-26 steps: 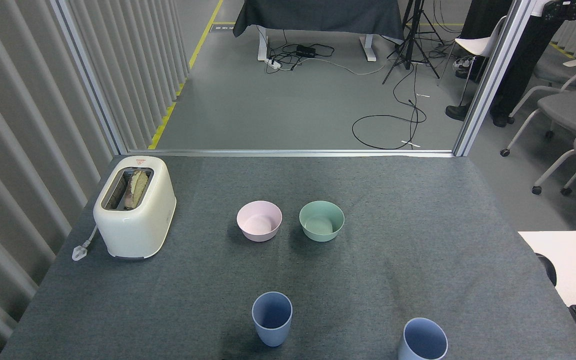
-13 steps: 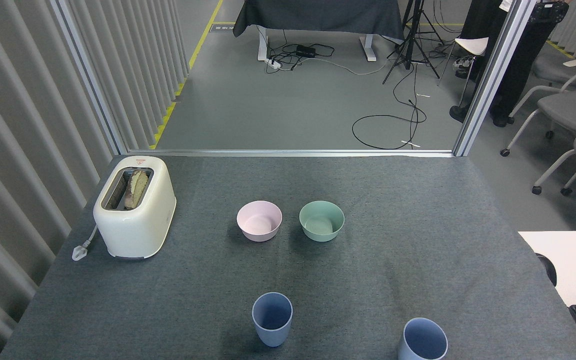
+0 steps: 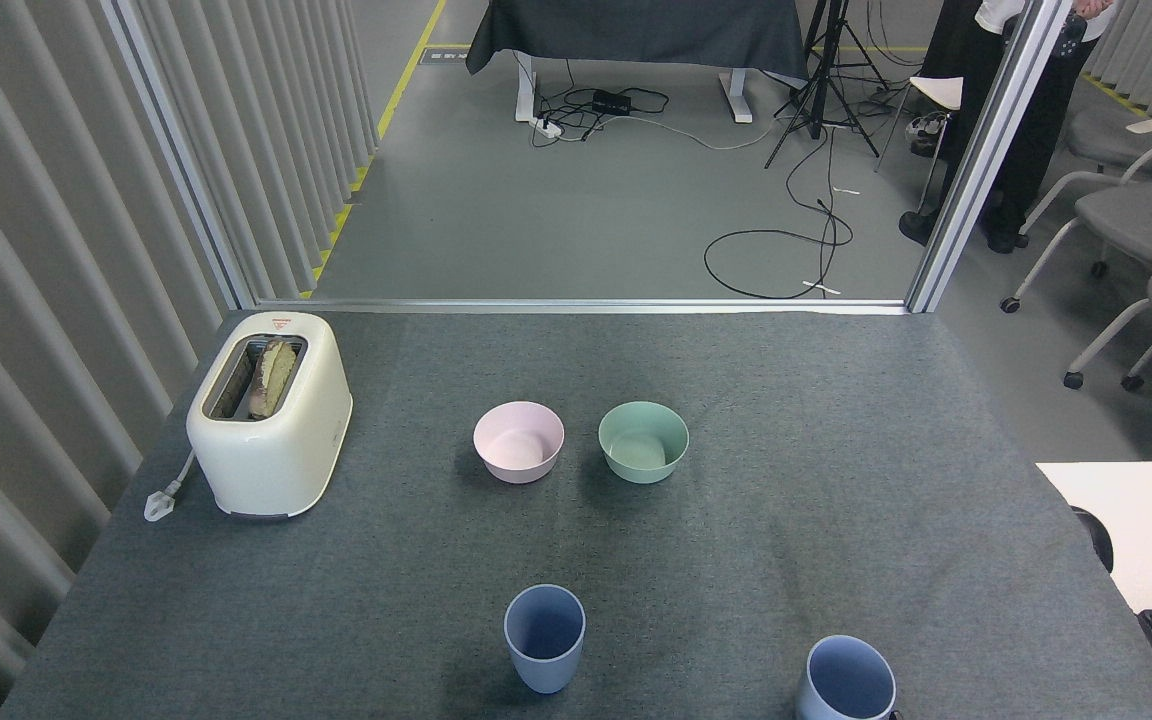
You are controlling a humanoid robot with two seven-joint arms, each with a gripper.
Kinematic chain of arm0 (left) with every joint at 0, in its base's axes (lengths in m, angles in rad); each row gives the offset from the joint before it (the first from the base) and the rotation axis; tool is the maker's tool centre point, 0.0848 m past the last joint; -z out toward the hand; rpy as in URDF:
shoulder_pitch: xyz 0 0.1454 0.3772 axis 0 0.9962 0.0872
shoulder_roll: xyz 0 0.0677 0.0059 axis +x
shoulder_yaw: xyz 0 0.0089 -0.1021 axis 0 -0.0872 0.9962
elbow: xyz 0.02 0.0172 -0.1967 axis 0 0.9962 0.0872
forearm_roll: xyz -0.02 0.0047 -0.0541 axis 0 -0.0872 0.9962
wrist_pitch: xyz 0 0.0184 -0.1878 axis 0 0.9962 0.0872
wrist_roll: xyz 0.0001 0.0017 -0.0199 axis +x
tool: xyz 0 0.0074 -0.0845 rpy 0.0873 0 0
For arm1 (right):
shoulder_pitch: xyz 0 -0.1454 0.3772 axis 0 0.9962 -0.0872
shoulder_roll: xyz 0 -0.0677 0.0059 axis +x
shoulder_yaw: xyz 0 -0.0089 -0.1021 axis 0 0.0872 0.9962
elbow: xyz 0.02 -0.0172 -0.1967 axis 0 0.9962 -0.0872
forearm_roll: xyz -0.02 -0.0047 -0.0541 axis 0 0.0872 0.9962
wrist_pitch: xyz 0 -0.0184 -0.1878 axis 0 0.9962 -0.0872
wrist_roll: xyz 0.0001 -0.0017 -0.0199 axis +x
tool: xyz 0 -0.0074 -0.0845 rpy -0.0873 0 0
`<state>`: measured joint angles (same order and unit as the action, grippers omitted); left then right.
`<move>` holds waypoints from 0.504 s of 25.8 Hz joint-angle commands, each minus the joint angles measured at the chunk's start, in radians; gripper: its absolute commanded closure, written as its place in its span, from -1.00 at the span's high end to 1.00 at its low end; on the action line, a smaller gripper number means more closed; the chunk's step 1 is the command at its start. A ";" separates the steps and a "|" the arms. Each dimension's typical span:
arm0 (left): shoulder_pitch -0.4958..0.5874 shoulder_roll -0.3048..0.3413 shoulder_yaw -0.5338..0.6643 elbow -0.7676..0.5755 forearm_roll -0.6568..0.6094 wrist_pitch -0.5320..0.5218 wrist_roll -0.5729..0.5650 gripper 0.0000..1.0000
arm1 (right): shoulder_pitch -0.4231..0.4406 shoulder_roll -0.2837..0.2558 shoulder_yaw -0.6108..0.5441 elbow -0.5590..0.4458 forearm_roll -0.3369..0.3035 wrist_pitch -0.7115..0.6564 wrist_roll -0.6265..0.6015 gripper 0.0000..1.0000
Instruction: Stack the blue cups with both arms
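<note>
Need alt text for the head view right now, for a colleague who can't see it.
Two blue cups stand upright and apart near the front of a grey table, neither claw in view. Behind them sit a pink bowl, a green bowl and, far left, a cream toaster.

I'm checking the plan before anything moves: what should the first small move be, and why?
Probably bring each arm in toward its nearer cup. Both blue cups, the left cup and the right cup, stand upright and apart at the near edge of the table, and neither gripper is in view.
</note>
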<state>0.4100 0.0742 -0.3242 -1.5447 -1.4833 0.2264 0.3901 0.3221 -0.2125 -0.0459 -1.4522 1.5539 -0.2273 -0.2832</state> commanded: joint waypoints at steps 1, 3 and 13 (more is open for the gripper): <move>-0.002 -0.001 0.001 0.000 0.000 0.001 0.001 1.00 | -0.048 0.001 0.003 0.035 0.000 -0.021 0.002 0.98; 0.000 -0.001 0.002 0.000 0.000 0.001 0.000 1.00 | -0.063 0.001 0.015 0.047 0.000 -0.021 0.010 0.98; 0.000 -0.001 0.011 0.000 0.000 0.001 0.001 1.00 | -0.101 0.001 0.038 0.061 0.017 -0.020 0.006 0.29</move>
<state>0.4095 0.0736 -0.3148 -1.5439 -1.4833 0.2269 0.3900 0.2232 -0.2130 -0.0122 -1.3923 1.5590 -0.2478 -0.2688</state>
